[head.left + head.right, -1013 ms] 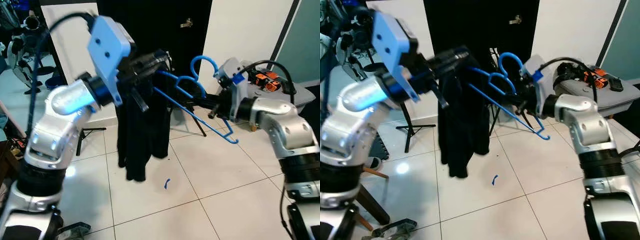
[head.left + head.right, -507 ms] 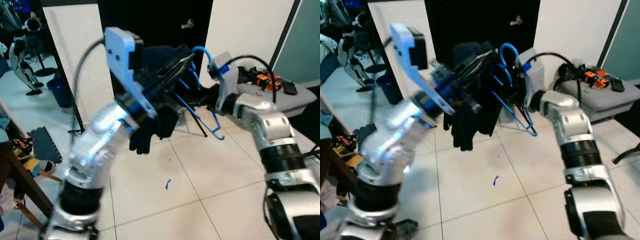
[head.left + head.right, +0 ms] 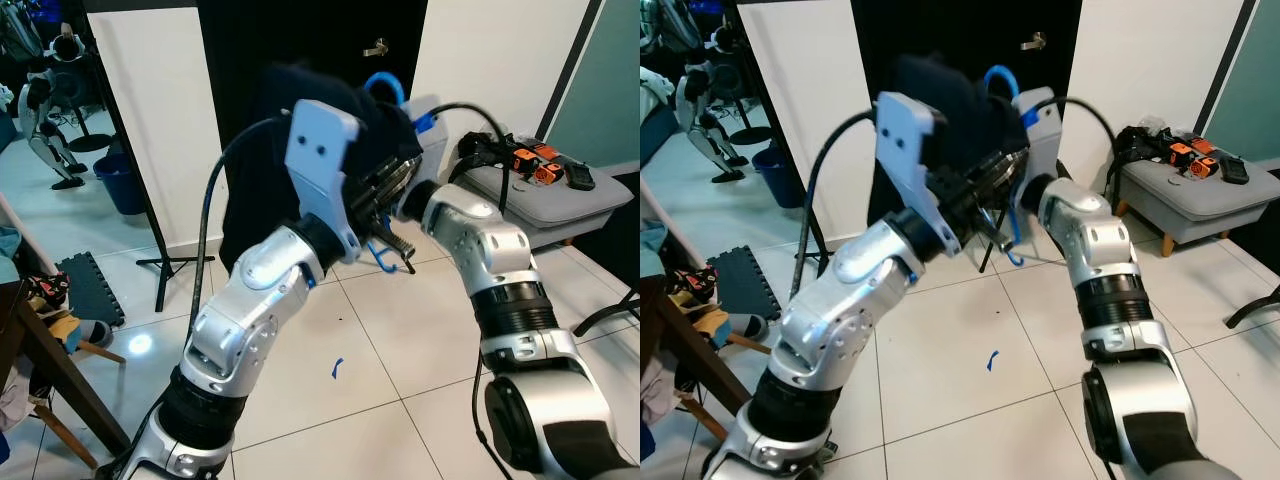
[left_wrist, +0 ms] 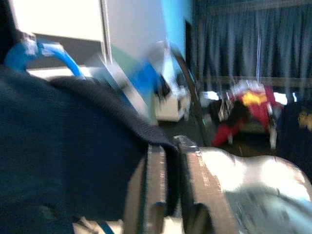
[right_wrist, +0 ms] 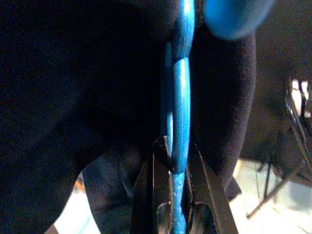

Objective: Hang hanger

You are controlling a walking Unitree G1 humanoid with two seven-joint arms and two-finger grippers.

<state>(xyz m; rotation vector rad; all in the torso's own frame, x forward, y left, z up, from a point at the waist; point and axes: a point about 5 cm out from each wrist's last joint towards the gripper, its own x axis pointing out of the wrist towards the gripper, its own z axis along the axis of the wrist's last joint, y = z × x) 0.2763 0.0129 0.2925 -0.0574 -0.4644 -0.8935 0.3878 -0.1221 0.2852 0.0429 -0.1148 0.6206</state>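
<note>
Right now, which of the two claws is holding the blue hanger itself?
The right claw: its fingers clamp the blue hanger. The left claw pinches the dark garment instead.

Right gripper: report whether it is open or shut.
Shut on the blue hanger: the right gripper has both black fingers pressed against its bar.

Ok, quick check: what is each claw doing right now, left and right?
Left claw: closed on the dark garment.
Right claw: closed on the blue hanger.
</note>
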